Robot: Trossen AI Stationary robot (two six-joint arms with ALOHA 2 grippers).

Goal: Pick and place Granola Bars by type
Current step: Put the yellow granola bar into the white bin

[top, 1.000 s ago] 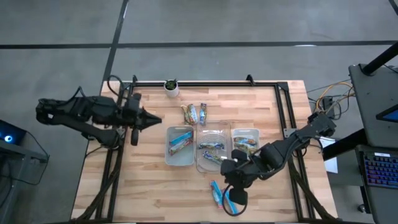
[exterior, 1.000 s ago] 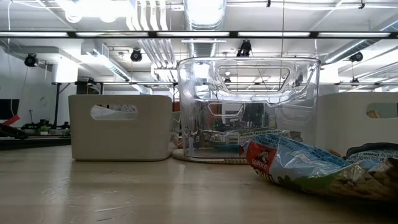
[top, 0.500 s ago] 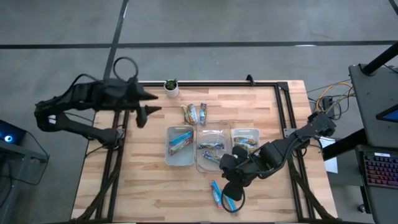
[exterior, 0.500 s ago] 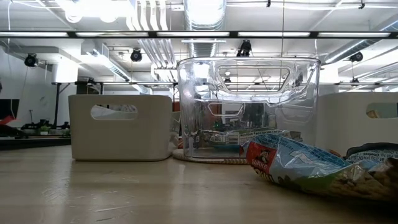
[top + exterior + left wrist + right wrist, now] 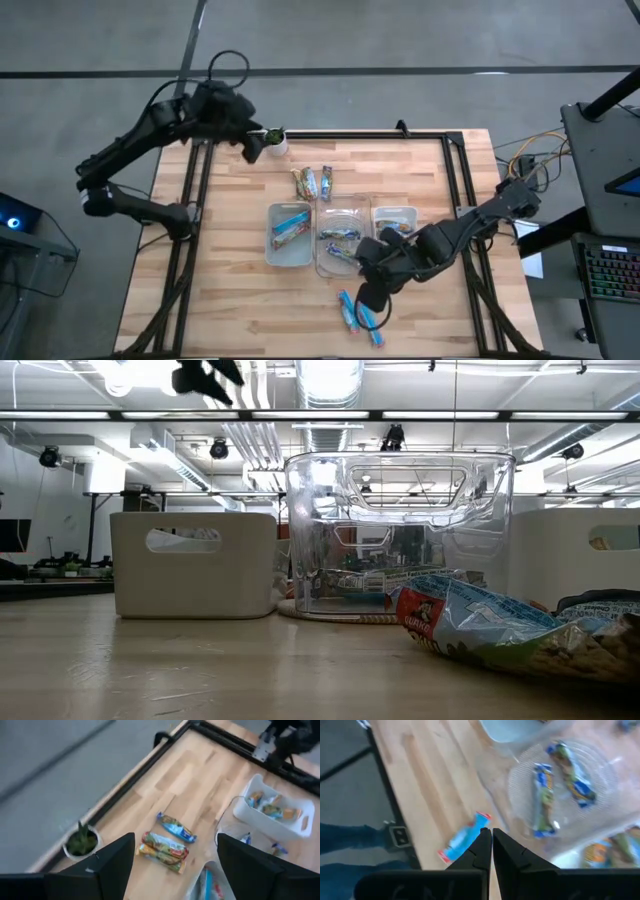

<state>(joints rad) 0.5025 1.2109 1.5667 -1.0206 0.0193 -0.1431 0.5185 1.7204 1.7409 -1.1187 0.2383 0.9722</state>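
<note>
The table (image 5: 240, 290) is showing pale wood planks with a smooth matt finish. The granola bars (image 5: 165, 847) are gleaming in glossy crinkled wrappers. The middle tray (image 5: 400, 535) is looking like clear shiny plastic; its neighbour (image 5: 195, 565) is appearing matt white plastic.

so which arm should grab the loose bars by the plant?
Likely left. The left gripper hangs open above the plant pot, close to the three loose bars. The right gripper is shut, down at the near edge by the blue bars.

bright ceiling strip lights (image 5: 320, 415) glare; both wrist views motion-blurred.
</note>
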